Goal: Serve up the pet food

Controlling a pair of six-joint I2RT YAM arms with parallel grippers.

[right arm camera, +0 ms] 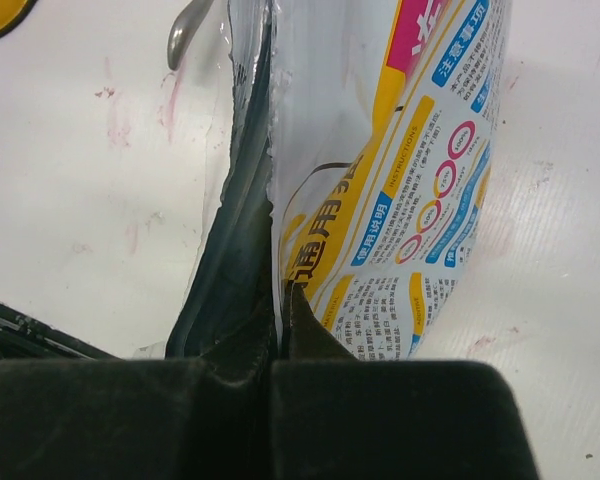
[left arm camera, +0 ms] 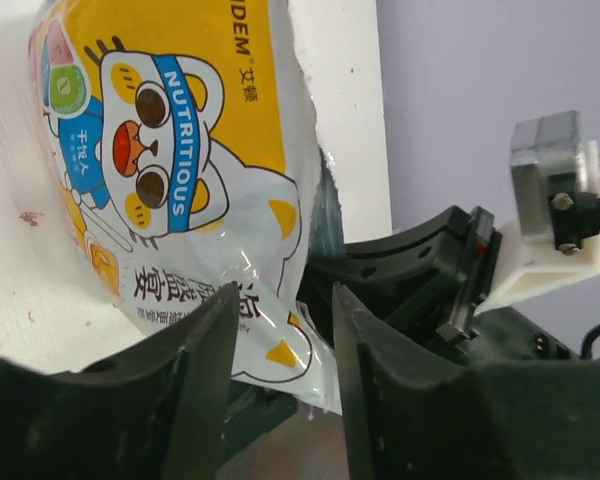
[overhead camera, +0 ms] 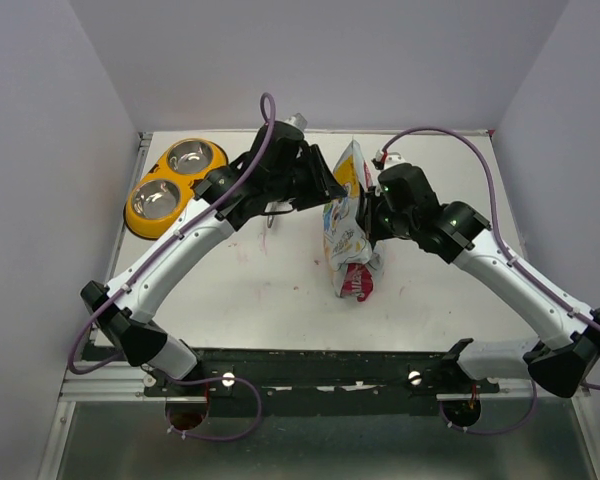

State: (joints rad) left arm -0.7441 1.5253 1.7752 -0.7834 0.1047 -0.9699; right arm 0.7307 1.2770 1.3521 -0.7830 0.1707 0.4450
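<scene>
The pet food pouch (overhead camera: 347, 228) stands in the middle of the table, yellow, white and silver; its blue-and-white cartoon animal faces the left wrist view (left arm camera: 170, 150). No kibble shows. My right gripper (overhead camera: 372, 214) is shut on the pouch's top edge, and the right wrist view shows the jaws (right arm camera: 283, 300) pinching the film beside the printed back (right arm camera: 410, 200). My left gripper (overhead camera: 327, 186) is open at the pouch's other side. Its fingers (left arm camera: 195, 380) straddle the pouch's upper white corner without closing on it.
The yellow double bowl (overhead camera: 170, 186) with two steel cups sits at the table's back left. The silver scoop's handle (right arm camera: 185, 35) lies on the table left of the pouch. White walls enclose the table on three sides.
</scene>
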